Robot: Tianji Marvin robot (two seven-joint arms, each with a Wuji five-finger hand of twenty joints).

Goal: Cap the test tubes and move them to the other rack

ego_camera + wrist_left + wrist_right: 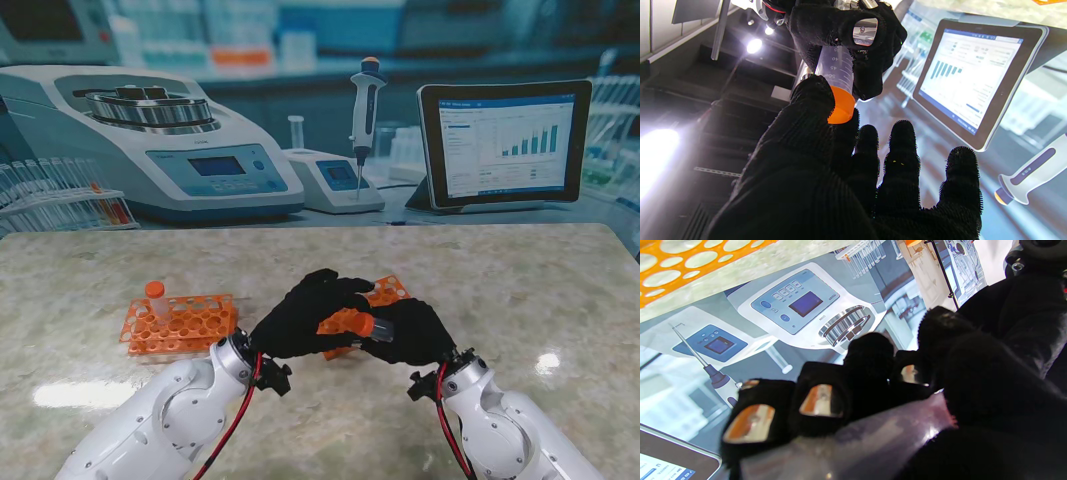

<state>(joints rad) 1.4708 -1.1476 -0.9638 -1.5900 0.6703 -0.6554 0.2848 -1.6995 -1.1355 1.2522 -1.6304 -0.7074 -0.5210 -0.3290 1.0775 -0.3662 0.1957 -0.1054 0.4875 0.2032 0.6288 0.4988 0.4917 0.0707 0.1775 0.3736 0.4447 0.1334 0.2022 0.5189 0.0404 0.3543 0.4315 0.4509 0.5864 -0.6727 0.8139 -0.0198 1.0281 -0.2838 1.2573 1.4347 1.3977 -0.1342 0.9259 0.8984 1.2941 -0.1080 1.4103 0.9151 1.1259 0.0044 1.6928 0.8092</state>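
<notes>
My two hands meet in the air over the table (520,300), just in front of me. My right hand (408,332) is wrapped tight around a clear test tube (378,330). The tube lies almost flat and points toward my left hand (305,315). In the left wrist view the tube (836,71) has numbers printed on its side, and my right hand (853,36) holds it around the middle.

An orange cap (350,322) sits on the end of the tube. In the left wrist view only my left thumb reaches the cap (840,108), and my left hand does not grip it. My other left fingers (903,146) are spread out and touch nothing. I cannot tell if the cap is screwed all the way on.

In the right wrist view my right fingers (820,400) curl over the see-through tube (853,443), and they are closed on it.

An orange rack (180,325) rests on the table on my left side. One tube with an orange cap (157,300) stands up in it, near its left end. A second orange rack (388,292) lies farther from me, right behind my hands, and my hands hide most of it. The two racks are apart from each other
</notes>
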